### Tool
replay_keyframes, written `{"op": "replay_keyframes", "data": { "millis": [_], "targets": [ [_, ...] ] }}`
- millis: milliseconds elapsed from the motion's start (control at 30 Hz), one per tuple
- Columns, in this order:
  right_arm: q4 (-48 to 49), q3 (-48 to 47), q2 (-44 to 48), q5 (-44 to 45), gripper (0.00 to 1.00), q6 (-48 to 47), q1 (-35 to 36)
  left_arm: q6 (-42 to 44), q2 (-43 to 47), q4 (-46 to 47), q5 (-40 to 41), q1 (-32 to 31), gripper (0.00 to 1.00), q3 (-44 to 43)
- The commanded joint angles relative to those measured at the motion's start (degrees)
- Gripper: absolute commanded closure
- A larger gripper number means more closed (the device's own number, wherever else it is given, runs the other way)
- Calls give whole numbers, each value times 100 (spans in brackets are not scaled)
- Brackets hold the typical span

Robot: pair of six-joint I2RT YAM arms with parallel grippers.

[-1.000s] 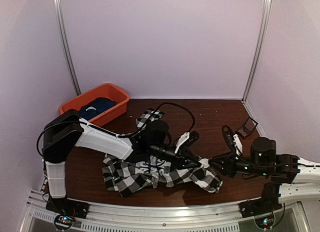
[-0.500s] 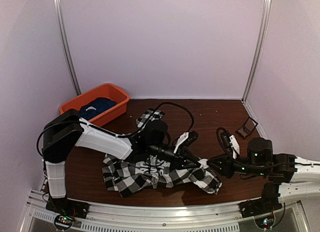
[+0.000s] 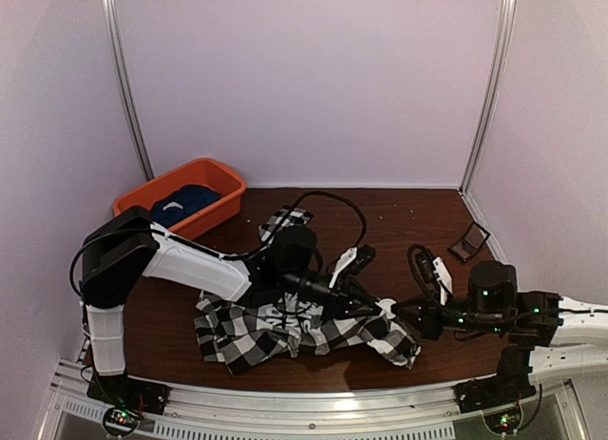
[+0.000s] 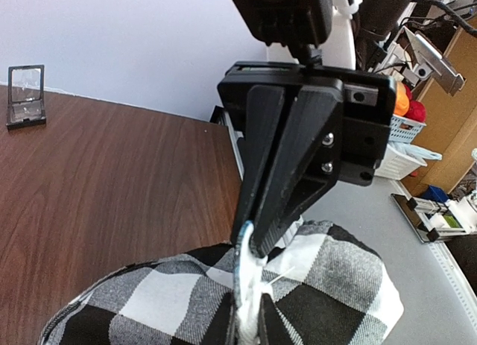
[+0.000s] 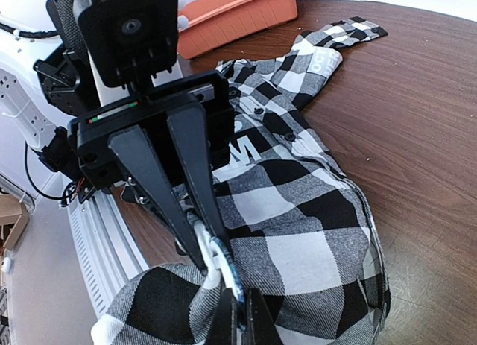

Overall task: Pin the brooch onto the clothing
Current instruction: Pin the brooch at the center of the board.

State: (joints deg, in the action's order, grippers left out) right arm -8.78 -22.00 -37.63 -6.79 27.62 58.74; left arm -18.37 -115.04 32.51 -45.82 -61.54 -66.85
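The left gripper point(image 5: 203, 247) pinches one end of the brooch point(image 5: 226, 273), and the right gripper point(image 4: 251, 244) is pressed shut at its other end, on metal or cloth I cannot tell. The small silvery-blue brooch stands upright in frame at lower centre of both wrist views, on a raised fold of the crumpled checked shirt point(image 5: 298, 203), whose length runs left-right in the top view.

orange bin point(image 3: 215, 218): back left, holds navy garment point(image 3: 186, 201) | small black stand point(image 3: 468, 240): back right on brown table point(image 3: 399, 212)
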Motion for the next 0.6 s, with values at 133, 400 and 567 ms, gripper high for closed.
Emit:
{"op": "replay_keyframes", "data": {
  "millis": [133, 400, 567],
  "targets": [
    [-396, -267, 288, 147, 100, 244, -22, 129, 184, 169, -162, -31, 62, 32],
    [-487, -328, 207, -57, 100, 402, -20, 263, 166, -45, -227, -30, 54, -171],
    [-418, -365, 119, -168, 100, 394, -21, 359, 120, -260, -203, -51, 50, -357]
  ]
}}
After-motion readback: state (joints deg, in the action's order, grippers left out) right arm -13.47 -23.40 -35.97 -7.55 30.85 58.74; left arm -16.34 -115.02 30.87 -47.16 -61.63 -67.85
